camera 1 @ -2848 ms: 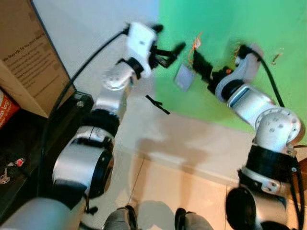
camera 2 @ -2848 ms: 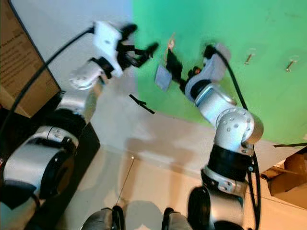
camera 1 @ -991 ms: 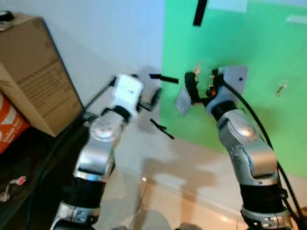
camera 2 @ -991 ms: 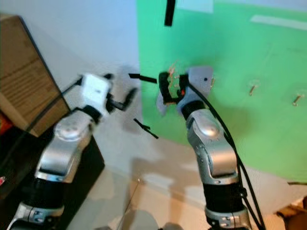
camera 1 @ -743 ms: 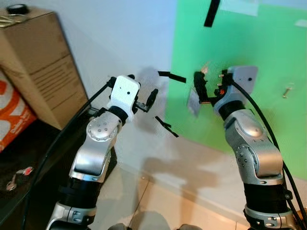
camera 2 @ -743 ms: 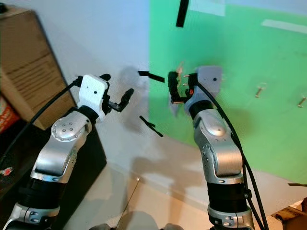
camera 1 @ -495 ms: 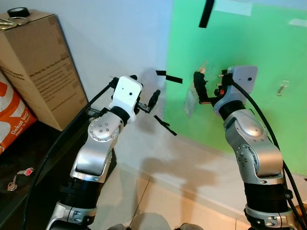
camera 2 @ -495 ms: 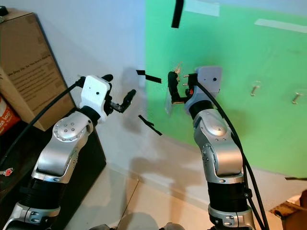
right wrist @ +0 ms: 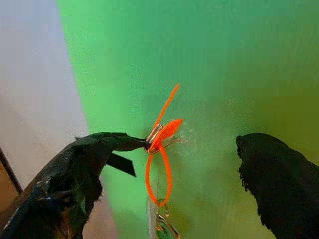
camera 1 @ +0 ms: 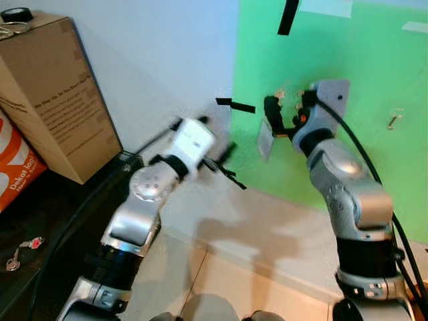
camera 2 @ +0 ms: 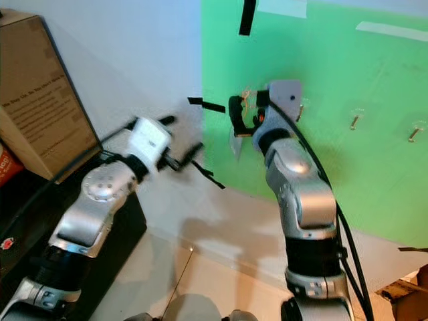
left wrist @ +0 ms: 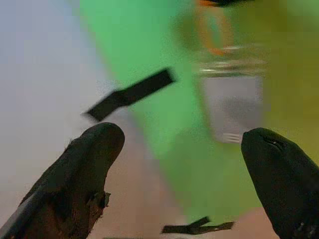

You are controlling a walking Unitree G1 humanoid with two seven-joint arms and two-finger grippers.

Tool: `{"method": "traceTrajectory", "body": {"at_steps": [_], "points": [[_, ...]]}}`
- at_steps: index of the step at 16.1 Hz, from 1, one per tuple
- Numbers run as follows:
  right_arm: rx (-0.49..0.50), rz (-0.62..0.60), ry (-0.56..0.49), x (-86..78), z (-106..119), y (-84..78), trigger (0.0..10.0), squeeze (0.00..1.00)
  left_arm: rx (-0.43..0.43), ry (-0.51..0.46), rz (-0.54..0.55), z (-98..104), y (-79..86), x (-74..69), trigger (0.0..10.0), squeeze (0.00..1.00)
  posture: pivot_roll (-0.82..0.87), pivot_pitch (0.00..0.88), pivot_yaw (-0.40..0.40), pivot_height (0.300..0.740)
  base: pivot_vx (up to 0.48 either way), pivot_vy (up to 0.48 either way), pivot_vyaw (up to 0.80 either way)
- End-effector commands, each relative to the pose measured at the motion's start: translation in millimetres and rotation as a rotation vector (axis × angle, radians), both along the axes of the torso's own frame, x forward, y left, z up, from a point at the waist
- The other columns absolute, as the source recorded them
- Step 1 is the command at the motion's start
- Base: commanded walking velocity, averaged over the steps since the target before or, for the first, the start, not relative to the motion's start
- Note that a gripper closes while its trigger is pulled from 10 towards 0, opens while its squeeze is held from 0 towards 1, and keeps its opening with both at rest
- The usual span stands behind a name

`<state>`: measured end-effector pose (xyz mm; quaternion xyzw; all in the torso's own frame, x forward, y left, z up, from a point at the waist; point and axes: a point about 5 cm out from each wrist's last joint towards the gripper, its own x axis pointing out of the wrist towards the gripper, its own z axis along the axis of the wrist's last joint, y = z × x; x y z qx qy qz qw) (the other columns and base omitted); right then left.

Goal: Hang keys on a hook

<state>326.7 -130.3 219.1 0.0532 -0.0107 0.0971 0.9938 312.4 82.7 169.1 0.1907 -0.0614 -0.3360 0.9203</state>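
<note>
The keys hang against the green wall (camera 1: pixel 348 60) by an orange loop (right wrist: pixel 158 172), with a grey tag (camera 1: pixel 265 140) dangling below. The loop's top sits on a small hook (right wrist: pixel 160 135). My right gripper (right wrist: pixel 192 144) is raised to that hook and open, its fingers wide apart on either side of the loop. One fingertip (right wrist: pixel 134 143) touches the loop's top. My left gripper (camera 1: pixel 224 155) is open and holds nothing, lower and to the left, near the wall. In the left wrist view the tag (left wrist: pixel 234 109) shows between its fingers.
Three more hooks (camera 2: pixel 356 120) (camera 2: pixel 414 132) stick out of the green wall to the right. Black tape strips (camera 1: pixel 235 105) mark the wall. A cardboard box (camera 1: pixel 47 87), an orange bag (camera 1: pixel 17 160) and another key set (camera 1: pixel 23 246) sit on a black table at the left.
My left arm has dropped lower and swung right towards the wall, blurred in motion. My right gripper stays at the hook with the keys hanging there.
</note>
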Motion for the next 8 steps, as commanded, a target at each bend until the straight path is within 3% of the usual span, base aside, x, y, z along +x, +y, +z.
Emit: {"method": "traceTrajectory", "body": {"at_steps": [1,2,3,6,8], "points": [[0.039,0.036,0.015,1.9,3.5,5.9,10.0,0.00,0.031,-0.024,-0.046,2.2,-6.5,1.1,10.0,0.00,-0.17,0.005,0.011,0.740,0.000,0.000,0.00],[0.108,0.033,0.033,4.4,7.1,4.8,10.0,0.00,0.030,-0.033,-0.074,2.8,-14.0,4.1,10.0,0.00,-0.18,0.006,0.007,0.740,0.000,0.000,0.00],[0.293,0.028,0.081,10.1,16.6,-1.0,10.0,0.00,0.067,-0.078,-0.175,3.9,-38.7,12.7,10.0,0.00,-0.20,0.016,-0.006,0.740,0.000,0.000,0.00],[0.359,0.027,0.092,11.3,21.1,-5.2,10.0,0.00,0.103,-0.100,-0.208,3.0,-48.9,17.6,10.0,0.00,-0.21,0.019,-0.007,0.740,0.000,0.000,0.00],[0.414,0.033,0.099,10.3,31.9,-15.0,10.0,0.00,0.128,-0.131,-0.224,6.0,-67.9,29.4,10.0,0.00,-0.26,0.042,-0.007,0.740,0.000,0.000,0.00]]}}
